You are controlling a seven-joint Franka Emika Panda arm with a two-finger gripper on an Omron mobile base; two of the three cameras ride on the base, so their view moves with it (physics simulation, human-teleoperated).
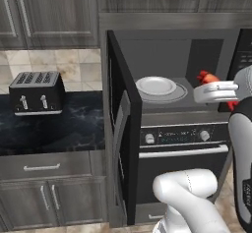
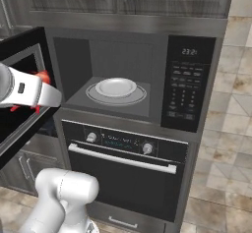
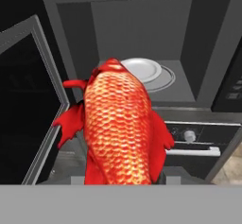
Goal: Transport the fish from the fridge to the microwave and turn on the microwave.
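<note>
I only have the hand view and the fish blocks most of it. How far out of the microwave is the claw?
Observer: In the left base view the claw holds the fish in front of the open microwave, near its right side, not yet inside.
Operator: Anything on the turntable besides the plate?
Observer: No. The right base view shows just the white plate, bare, on the turntable.
Operator: Door fully open?
Observer: Yes, the door is swung wide to the left in the left base view.
Operator: Where's the button panel?
Observer: Right of the cavity; the panel has a lit display on top.
</note>
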